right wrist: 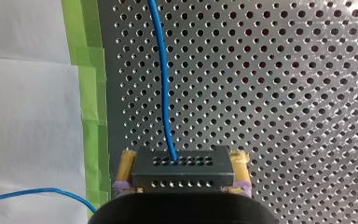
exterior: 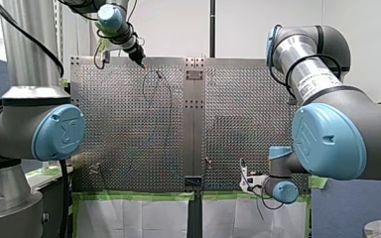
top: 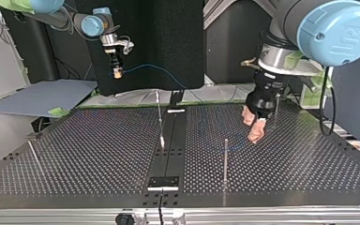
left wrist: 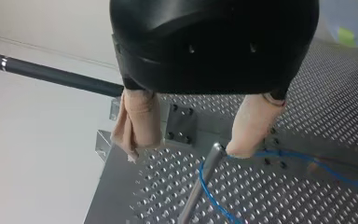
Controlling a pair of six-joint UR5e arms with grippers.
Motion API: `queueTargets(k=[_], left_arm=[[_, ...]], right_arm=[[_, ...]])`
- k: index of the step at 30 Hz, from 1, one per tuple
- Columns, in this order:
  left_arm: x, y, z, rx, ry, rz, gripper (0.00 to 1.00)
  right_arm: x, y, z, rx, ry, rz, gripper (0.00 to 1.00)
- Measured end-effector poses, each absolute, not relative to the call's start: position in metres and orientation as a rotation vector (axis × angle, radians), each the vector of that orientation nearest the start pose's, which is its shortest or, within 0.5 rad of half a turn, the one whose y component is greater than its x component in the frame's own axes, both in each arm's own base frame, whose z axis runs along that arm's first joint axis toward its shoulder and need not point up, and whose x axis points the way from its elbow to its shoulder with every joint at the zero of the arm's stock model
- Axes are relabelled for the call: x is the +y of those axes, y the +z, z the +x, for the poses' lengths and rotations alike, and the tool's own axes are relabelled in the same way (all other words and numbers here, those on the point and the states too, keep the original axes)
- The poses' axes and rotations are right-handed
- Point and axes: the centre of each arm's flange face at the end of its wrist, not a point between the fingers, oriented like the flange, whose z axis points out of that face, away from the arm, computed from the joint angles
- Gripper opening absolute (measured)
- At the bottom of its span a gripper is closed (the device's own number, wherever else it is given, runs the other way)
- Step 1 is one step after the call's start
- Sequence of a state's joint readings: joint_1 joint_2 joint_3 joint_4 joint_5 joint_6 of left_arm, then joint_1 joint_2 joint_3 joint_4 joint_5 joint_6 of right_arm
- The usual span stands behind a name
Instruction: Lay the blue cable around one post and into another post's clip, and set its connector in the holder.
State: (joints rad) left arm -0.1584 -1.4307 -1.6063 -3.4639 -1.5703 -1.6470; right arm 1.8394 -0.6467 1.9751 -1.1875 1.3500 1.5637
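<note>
right wrist view says it plainly: my right gripper has its yellow pads clamped on the dark connector, and the blue cable runs out ahead over the perforated table. the top view adds height: that gripper hangs in the air near the table's far edge, cable drooping toward the middle. left wrist view now: my left gripper, beige fingers spread and holding nothing, stands by a metal post with the cable bending past it.

Bright even indoor light, sheen on perforated table, faint shadows
</note>
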Motion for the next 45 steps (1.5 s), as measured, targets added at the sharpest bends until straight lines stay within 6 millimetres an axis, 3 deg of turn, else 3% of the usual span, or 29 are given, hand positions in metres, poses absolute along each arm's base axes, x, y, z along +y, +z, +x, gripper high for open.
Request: queueTargets(k=[10, 45], left_arm=[[-0.1937, 0.5044, 0.3806, 1.789, -0.091, 0.138, 1.00], [-0.1928, 0.5039, 0.3814, 1.790, -0.086, 0.136, 1.00]], right_arm=[[-0.4559, -0.0743, 0.2867, -1.031, 1.485, 1.678, 0.01], [-0.4562, -0.0742, 0.2867, -1.029, 1.485, 1.677, 0.01]])
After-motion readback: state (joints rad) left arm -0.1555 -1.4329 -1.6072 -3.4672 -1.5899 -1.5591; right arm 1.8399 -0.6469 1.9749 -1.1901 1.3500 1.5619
